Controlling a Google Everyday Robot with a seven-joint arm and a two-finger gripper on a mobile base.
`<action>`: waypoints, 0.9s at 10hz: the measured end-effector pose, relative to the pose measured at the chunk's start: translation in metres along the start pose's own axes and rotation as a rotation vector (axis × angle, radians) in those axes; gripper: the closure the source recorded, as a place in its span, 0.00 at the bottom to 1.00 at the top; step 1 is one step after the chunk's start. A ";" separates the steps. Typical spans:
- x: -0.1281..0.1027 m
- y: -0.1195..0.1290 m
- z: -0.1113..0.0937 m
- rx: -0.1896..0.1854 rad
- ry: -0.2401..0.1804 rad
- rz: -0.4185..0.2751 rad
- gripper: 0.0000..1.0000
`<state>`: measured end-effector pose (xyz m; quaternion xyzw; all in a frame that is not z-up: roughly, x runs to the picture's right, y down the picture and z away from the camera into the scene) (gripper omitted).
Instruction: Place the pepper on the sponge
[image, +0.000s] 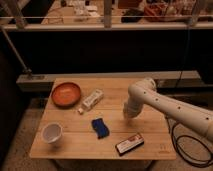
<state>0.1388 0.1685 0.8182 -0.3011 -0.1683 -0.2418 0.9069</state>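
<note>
1. The pepper cannot be made out anywhere in the camera view. It is not visible on the sponge or on the open tabletop, and its location cannot be determined.
2. The sponge (100, 127) is a dark-blue block, slightly bent. It lies flat near the middle of the wooden table (155, 142), toward the front edge, with nothing on top of it.
3. The gripper (129, 115) points downward, close above the table surface. It is to the right of the sponge and apart from it. Whether it is released, clenched or grasping anything cannot be told.
4. The white arm (167, 106) enters from the right and bends at a rounded joint above the gripper.
5. A black box with a red-and-white label (129, 144) lies flat near the front edge. It is in front of the gripper and to the right of the sponge.
6. A white tube (92, 99) lies diagonally behind the sponge, just beside the orange plate (66, 93) at the back left.
7. A white cup (52, 133) stands upright at the front left, well apart from the sponge.
8. A dark cable (186, 146) loops on the floor to the right of the table.
</note>
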 end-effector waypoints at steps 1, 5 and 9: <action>-0.004 -0.002 0.000 0.000 0.004 -0.013 0.88; -0.026 -0.010 -0.004 -0.001 0.018 -0.062 0.88; -0.041 -0.015 -0.006 0.001 0.022 -0.102 0.99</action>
